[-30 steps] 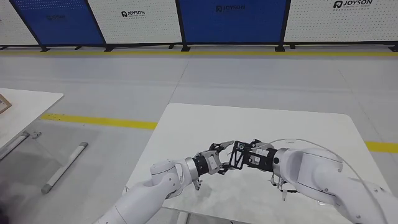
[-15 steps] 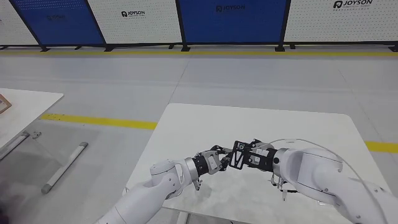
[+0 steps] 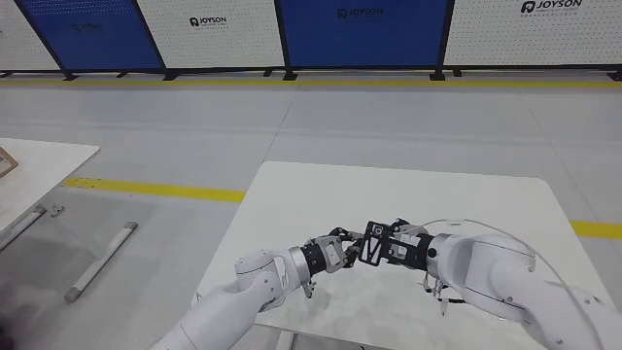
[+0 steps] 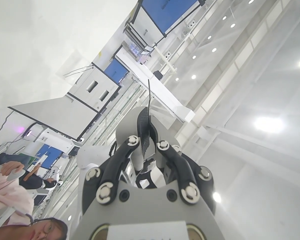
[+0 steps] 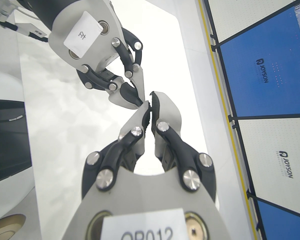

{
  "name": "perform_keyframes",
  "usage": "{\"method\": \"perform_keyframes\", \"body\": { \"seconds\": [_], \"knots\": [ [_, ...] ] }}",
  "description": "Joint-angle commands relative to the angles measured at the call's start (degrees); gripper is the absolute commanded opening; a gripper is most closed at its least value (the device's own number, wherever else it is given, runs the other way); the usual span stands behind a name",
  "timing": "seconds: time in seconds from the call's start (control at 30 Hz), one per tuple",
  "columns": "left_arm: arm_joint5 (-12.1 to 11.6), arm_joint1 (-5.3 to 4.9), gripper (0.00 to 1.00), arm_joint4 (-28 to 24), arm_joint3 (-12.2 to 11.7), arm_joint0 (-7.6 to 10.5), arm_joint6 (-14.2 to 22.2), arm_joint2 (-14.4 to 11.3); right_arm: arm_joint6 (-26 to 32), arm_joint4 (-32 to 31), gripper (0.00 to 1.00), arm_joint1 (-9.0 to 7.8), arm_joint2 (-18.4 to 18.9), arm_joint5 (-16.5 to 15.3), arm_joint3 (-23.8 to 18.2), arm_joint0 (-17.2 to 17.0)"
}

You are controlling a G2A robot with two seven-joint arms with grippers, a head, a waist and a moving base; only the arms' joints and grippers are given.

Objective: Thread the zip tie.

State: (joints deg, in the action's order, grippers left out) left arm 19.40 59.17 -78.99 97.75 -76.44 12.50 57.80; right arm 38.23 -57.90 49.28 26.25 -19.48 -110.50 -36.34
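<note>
The left wrist view gave me the zip tie (image 4: 148, 96) itself: a thin black strip gripped between the dark pads of my left end effector (image 4: 147, 126). It stood straight out past the fingertips, and its free end pointed toward the ceiling lights, touching nothing.

The right wrist view gave the meeting of the two instead. My right end effector (image 5: 150, 108) had its fingers drawn together to a thin slit, and I could not tell whether anything sat in that slit. The left one's tips came in at an angle and pressed against the tip of one right finger. At that contact the tie was too fine to make out.

The top view gave the arms. Both were raised over the near half of the white counter (image 3: 408, 194) — the left forearm slanting in from the near left edge, the right bent in from the right side. The end effectors met nose to nose, above the surface and not on it.
</note>
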Motion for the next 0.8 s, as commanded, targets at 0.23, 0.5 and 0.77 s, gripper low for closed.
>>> {"method": "perform_keyframes", "body": {
  "seconds": [0.23,0.5,0.77],
  "knots": [
    [-5.8,0.03,0.0,9.8,0.4,-1.06,-1.8,0.2,-1.6,6.4,1.0,-2.21,8.4,2.4,0.8,-4.9],
    [-13.1,-0.99,0.0,29.5,1.6,-4.17,-1.4,1.4,-0.7,16.1,1.0,-4.02,15.1,0.0,0.5,-10.5],
    [-12.8,-1.0,0.0,28.1,1.7,-4.76,-0.9,1.9,-0.7,16.1,1.0,-4.02,15.1,0.0,0.5,-10.5]
  ]
}}
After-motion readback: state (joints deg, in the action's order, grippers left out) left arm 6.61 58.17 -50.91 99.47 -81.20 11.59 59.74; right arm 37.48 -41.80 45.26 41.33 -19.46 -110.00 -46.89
